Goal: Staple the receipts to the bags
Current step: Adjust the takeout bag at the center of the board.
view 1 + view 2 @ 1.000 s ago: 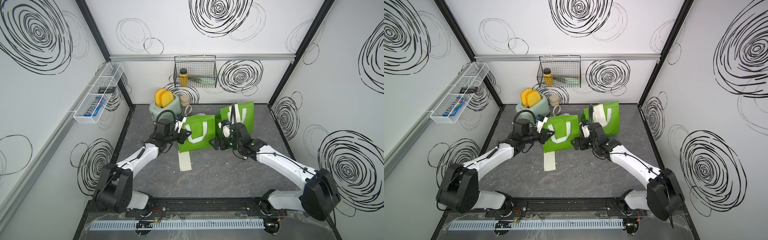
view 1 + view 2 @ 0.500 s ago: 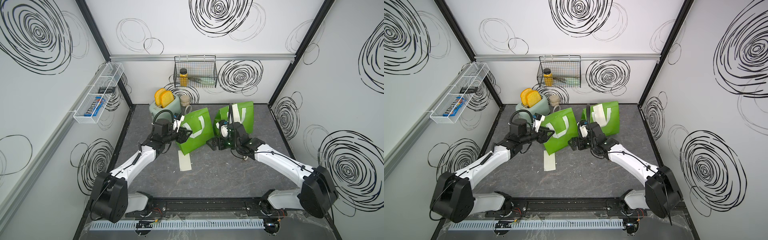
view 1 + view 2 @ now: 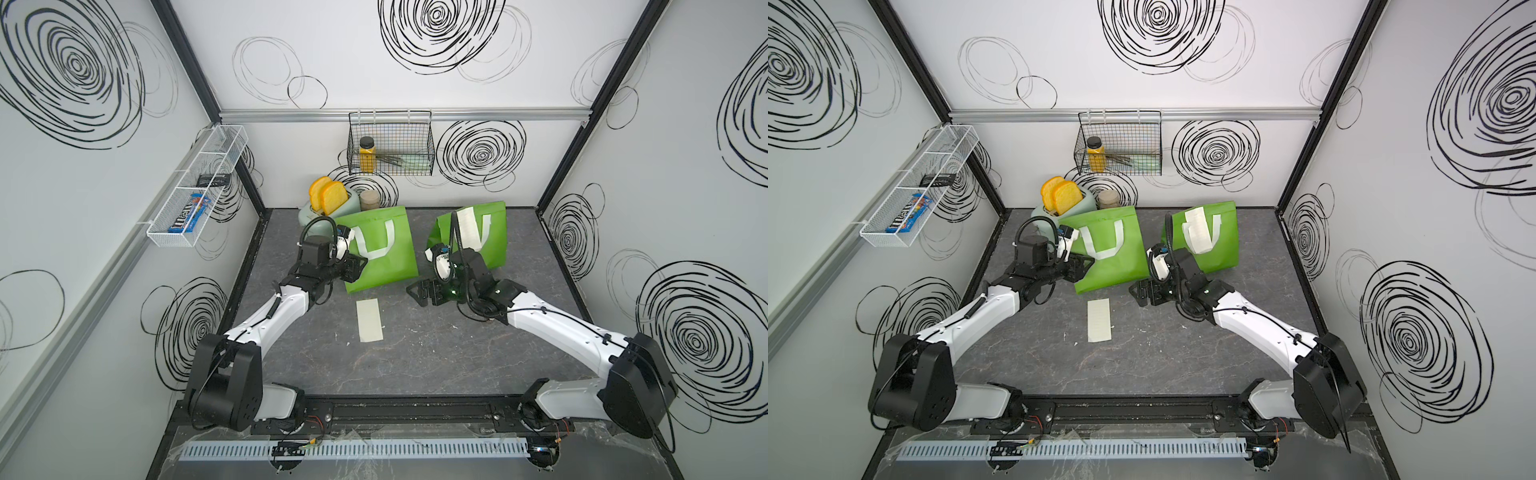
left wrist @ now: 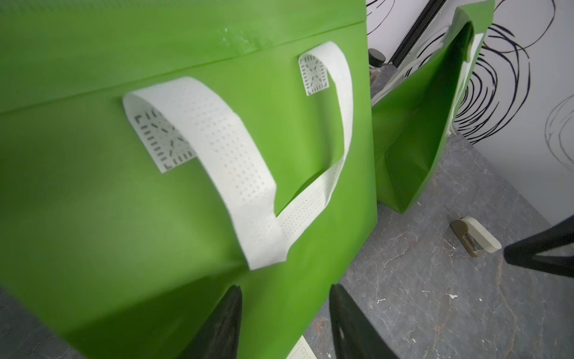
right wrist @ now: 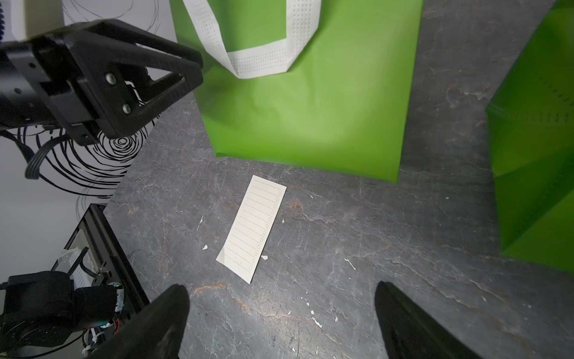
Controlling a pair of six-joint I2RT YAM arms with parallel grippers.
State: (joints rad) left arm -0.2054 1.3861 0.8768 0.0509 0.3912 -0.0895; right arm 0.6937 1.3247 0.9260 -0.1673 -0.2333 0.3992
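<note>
While my left gripper (image 4: 285, 287) stands half open beside the left bag (image 3: 386, 266), gripping nothing, my right gripper (image 5: 281, 287) gapes wide, empty. One receipt (image 3: 369, 320) lies flat on the table (image 3: 436, 353), just near of that bag. The second receipt (image 3: 467, 228) hangs on the right bag (image 3: 494, 249).

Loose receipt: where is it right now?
In both top views the loose receipt lies flat on the table, just in front of the left bag, not touching it; the right gripper is just to its right.

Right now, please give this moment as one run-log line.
left pincer: open, near bag | right pincer: open, empty | loose receipt: flat on table
</note>
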